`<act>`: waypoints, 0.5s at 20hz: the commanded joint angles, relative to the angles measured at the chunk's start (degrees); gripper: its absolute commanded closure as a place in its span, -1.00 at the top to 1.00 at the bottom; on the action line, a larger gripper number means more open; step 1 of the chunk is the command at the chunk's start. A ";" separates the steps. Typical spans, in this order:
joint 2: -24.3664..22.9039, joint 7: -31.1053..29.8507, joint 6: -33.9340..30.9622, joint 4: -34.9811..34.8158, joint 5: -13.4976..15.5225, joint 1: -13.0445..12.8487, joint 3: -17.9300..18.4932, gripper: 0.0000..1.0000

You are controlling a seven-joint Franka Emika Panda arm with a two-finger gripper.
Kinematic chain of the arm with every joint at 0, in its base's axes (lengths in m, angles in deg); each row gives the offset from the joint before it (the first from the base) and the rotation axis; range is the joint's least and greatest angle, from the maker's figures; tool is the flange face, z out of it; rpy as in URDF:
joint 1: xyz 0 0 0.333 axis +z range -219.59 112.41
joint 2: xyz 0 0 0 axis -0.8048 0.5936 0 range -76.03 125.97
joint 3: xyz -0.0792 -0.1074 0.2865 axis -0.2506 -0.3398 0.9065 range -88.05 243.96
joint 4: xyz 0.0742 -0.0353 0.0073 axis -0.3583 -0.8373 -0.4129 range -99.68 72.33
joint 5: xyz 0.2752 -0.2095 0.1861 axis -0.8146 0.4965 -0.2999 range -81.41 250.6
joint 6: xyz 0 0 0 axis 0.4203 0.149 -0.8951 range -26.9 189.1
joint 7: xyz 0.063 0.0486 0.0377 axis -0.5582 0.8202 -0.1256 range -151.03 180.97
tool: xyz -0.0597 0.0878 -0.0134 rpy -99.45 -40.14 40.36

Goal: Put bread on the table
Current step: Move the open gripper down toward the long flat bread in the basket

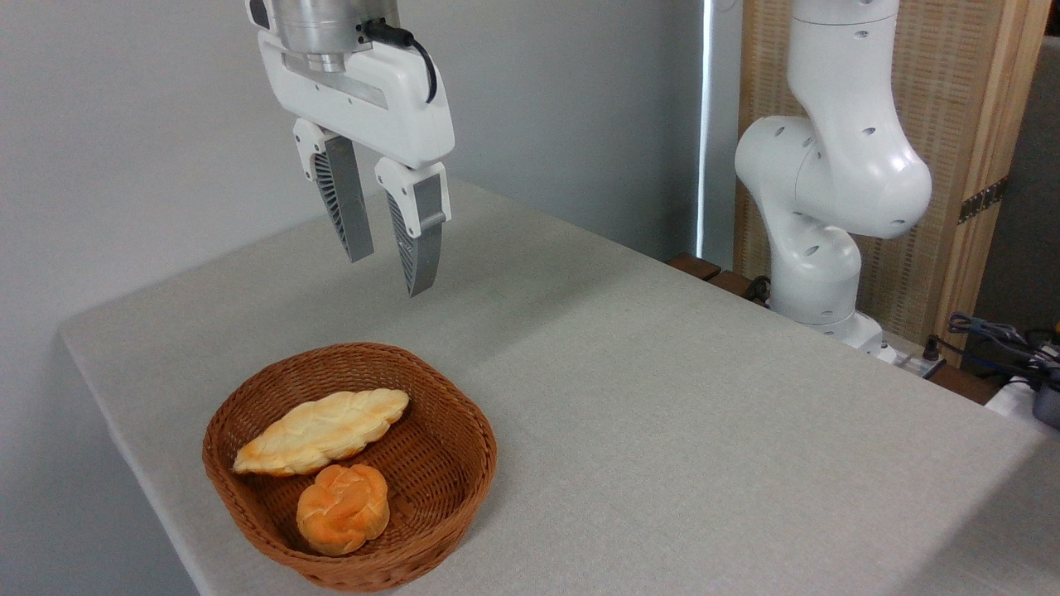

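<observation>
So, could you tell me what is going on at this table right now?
A white robot arm is set up to move bread out of a basket. Its gripper hangs in the air above the wicker basket, jaws open and empty. The long braided bread lies inside the basket, next to a small round orange bun. Nothing has been picked up yet, and no bread lies on the grey table.
</observation>
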 commanded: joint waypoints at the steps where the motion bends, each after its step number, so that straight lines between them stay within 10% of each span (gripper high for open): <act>1: -0.25 -0.01 -0.28 0.27 -0.84 -0.47 0.13 1.00; 10: 0.01 -0.27 0.51 0.27 -0.75 -0.57 -0.05 1.00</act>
